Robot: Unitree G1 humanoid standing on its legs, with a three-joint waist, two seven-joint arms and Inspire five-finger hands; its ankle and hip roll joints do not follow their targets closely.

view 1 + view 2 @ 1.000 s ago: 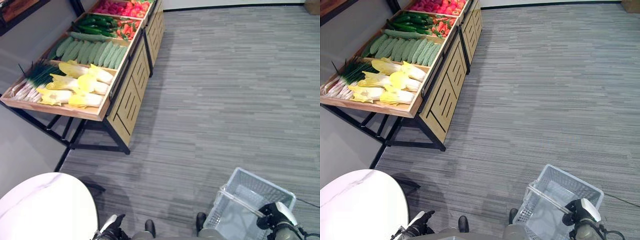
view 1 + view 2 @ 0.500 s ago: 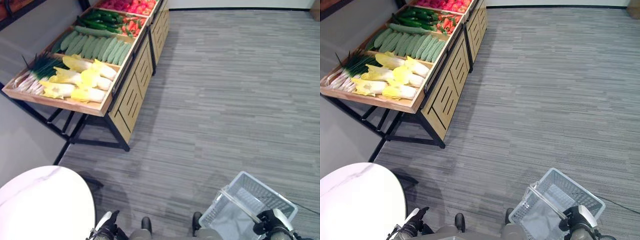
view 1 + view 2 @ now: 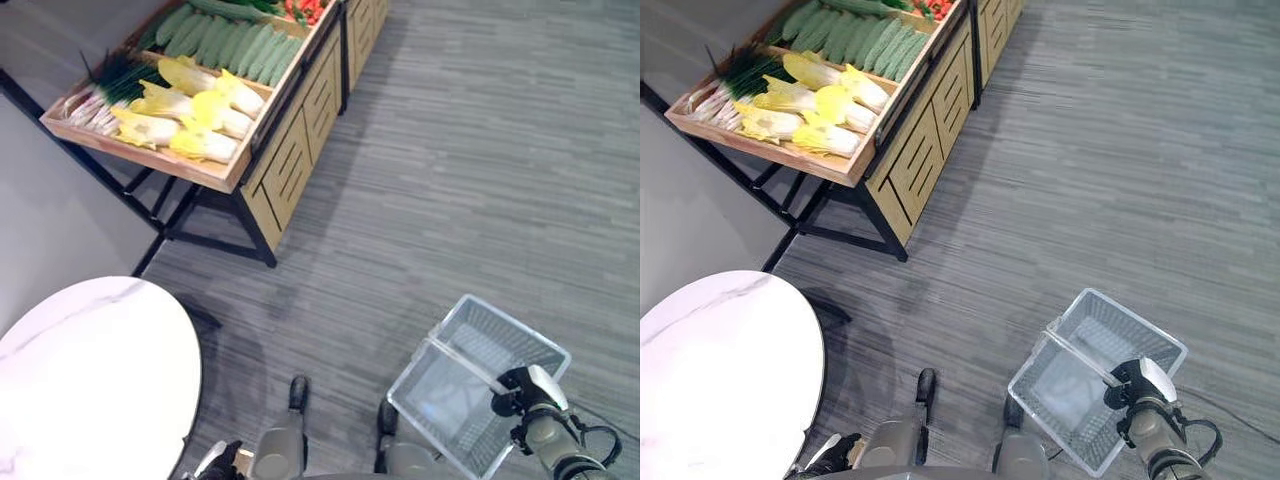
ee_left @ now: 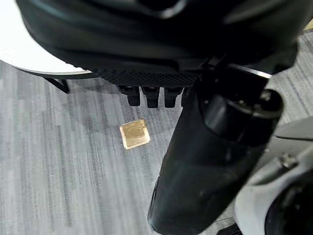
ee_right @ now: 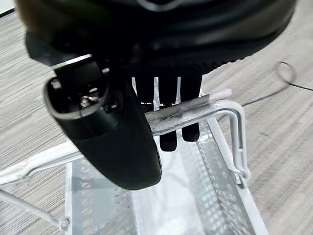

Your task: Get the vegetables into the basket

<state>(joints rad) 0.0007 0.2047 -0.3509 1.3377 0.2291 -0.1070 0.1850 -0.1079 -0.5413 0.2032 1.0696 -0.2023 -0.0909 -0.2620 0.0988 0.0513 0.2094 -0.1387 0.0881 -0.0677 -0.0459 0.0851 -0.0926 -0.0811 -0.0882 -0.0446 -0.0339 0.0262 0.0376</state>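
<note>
Spanning grey striped carpet [image 3: 480,170], everywhere

A shop, greengrocer's corner by the look; a slanted wooden produce stand [image 3: 262,168] on black legs, split into compartments; Chinese cabbages [image 3: 195,105] beside spring onions [image 3: 100,85], cucumbers [image 3: 235,40] in the next compartment; a plastic shopping basket [image 3: 478,385] over grey striped carpet [image 3: 480,170]; round white marble worktop [image 3: 85,385] nearby.
</note>
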